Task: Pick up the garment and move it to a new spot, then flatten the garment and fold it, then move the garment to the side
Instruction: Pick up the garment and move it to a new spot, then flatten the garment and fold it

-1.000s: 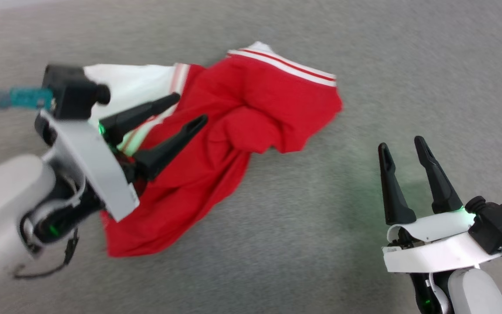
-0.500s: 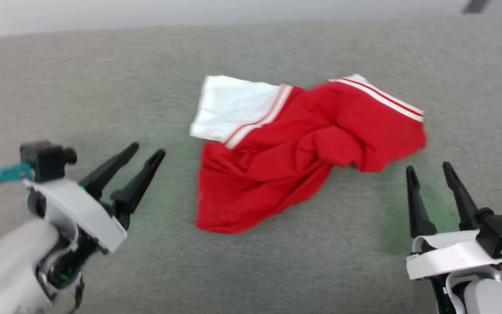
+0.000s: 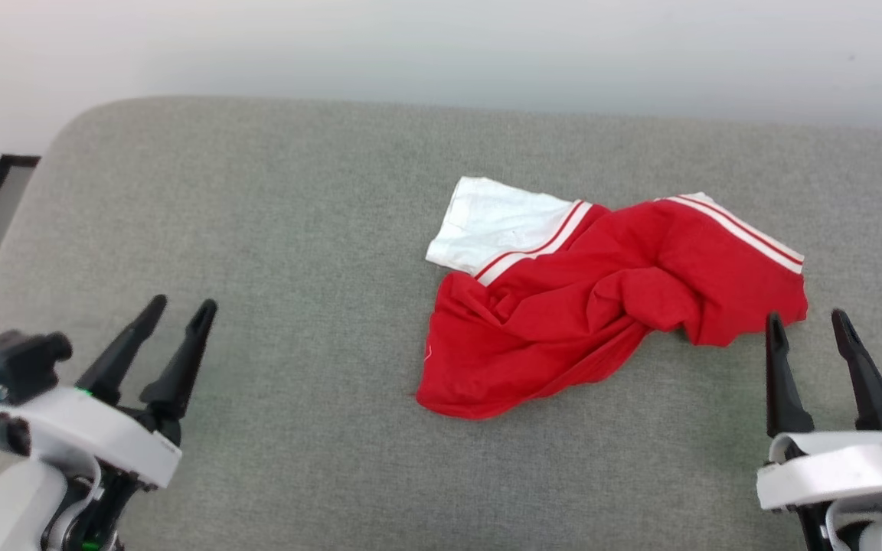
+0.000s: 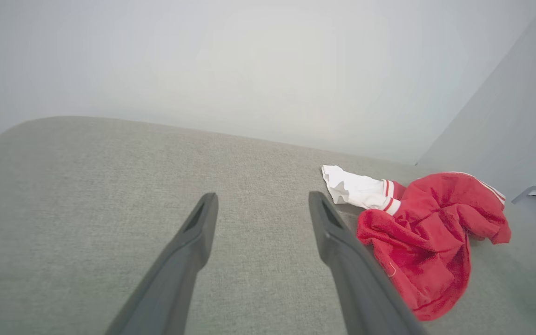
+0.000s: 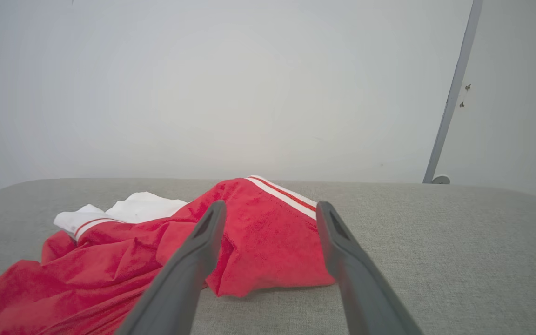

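Right of centre, the garment [image 3: 602,306] lay crumpled on the grey cushion [image 3: 257,229]. The left gripper [image 3: 184,303], over it a second earlier, had withdrawn to lower left; it and the right gripper [image 3: 806,316] stood spread, empty. Relocation seemed done; flattening remained.

Garment [image 3: 602,321]: red body, white sleeve [image 3: 494,226], trim [image 3: 739,231] red/white stripes (white-red-white). Cushion [image 3: 257,229]: grey, fine heathered weave. Fingers [image 3: 183,360]: black. Shell [image 3: 96,440]: white. Wall [image 3: 441,46]: off-white, plain.
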Robot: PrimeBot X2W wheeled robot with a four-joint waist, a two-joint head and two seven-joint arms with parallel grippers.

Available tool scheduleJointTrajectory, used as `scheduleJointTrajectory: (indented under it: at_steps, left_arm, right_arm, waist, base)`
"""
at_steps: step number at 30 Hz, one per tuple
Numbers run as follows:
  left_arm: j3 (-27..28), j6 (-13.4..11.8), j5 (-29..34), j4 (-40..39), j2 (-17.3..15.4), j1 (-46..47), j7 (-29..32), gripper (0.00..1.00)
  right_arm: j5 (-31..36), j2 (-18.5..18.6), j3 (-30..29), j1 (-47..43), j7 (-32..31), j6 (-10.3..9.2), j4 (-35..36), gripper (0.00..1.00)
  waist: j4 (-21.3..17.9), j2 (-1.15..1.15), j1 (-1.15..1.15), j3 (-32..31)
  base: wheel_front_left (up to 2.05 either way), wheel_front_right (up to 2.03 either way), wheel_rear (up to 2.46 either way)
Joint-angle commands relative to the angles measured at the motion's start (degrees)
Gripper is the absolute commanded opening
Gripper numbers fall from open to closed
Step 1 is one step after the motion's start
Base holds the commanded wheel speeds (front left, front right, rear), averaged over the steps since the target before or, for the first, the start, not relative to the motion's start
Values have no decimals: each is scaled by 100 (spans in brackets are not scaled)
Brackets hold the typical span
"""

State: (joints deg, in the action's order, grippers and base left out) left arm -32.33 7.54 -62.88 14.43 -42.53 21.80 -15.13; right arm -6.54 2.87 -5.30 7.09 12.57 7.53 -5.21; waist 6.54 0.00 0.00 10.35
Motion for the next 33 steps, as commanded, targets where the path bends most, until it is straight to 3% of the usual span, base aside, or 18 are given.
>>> scheduleJointTrajectory:
  at_steps: [1, 2, 9, 15, 23, 33]
  left_arm:
    - [445, -11, 380, -39, 152, -298, 1, 100]
    - [445, -11, 380, -39, 152, -298, 1, 100]
    - [1765, -11, 1907, -457, 542, -1092, 1, 100]
    - [2576, -11, 2590, -853, 948, -1676, 1, 100]
    - [2724, -11, 2825, -899, 1112, -1982, 1, 100]
    - [2701, -11, 2870, -978, 1061, -1961, 1, 100]
  right_arm:
    - [-61, 3, -86, -152, -10, -8, 59, 100]
    - [-61, 3, -86, -152, -10, -8, 59, 100]
    - [-176, 2, -292, -314, 1, -8, 311, 100]
    - [-313, 1, -357, -421, 19, -8, 502, 100]
    - [-407, 2, -295, -455, 113, -8, 426, 100]
    - [-414, 2, -258, -407, 169, -8, 416, 100]
  waist:
    - [28, 0, 0, -184]
    - [28, 0, 0, -184]
    - [-121, 0, 0, -372]
    - [-242, 0, 0, -452]
    - [-363, 0, 0, -381]
    - [-420, 0, 0, -320]
  base:
    - [0, 0, 0]
    - [0, 0, 0]
    - [0, 0, 0]
    - [0, 0, 0]
    - [0, 0, 0]
    - [0, 0, 0]
